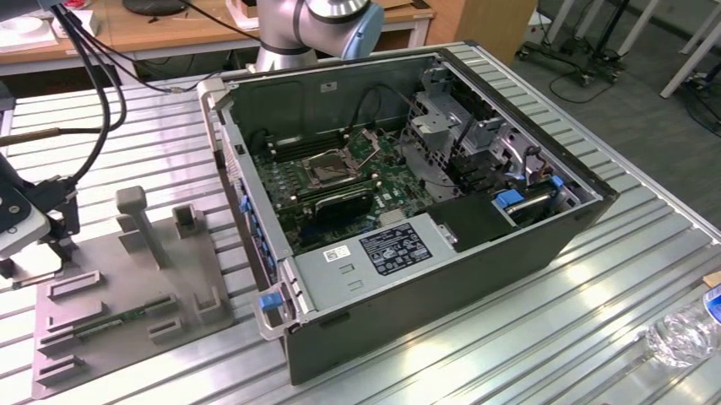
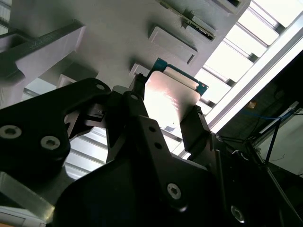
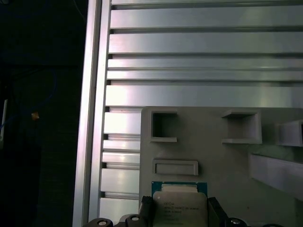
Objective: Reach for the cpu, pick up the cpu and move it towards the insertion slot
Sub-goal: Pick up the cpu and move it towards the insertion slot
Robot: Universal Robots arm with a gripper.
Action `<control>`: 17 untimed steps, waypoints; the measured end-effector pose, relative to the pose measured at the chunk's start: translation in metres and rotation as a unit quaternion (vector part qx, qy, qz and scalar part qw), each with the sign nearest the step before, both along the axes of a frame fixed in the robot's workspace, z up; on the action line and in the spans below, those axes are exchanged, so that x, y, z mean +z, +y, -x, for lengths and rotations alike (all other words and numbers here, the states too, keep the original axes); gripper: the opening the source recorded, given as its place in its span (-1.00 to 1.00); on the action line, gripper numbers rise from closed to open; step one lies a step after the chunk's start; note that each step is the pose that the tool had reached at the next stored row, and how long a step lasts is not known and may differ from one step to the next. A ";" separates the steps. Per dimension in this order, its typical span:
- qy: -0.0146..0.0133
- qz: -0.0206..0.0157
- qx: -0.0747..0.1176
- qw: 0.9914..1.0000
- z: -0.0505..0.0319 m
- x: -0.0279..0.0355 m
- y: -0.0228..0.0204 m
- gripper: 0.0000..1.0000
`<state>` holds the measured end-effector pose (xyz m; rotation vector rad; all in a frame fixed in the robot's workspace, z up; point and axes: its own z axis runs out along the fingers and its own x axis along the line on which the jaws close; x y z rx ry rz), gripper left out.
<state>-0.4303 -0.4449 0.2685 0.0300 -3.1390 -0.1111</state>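
Observation:
The cpu (image 2: 170,97), a small square chip with a silvery top and a green edge, sits between my gripper's (image 2: 165,108) two black fingers (image 2: 136,97), which press on its opposite sides. In the first wrist view the cpu (image 3: 179,204) is over the near edge of the grey fixture plate (image 3: 213,156), with my gripper (image 3: 179,212) shut on it. In the exterior view my gripper (image 1: 40,253) is at the far left, above the fixture plate (image 1: 124,295). The insertion slot (image 1: 329,166), a square socket with a metal frame, lies on the green motherboard inside the open computer case (image 1: 451,278), well to the exterior view's right of my gripper.
The fixture plate carries upright grey posts (image 1: 141,224) and a long green memory stick (image 1: 113,321). Cables (image 1: 90,76) hang above my gripper. The case walls (image 1: 242,211) stand between the plate and the socket. A plastic bottle (image 1: 681,333) lies at the exterior view's lower right.

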 end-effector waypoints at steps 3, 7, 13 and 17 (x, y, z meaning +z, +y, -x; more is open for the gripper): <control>0.000 0.000 0.000 1.000 0.0000 0.0009 0.0000 0.08; 0.000 0.000 0.000 1.000 0.0000 0.0018 0.0000 0.08; 0.000 0.000 0.000 1.000 0.0000 0.0048 0.0000 0.08; 0.000 0.000 0.000 1.000 0.0000 0.0068 0.0000 0.08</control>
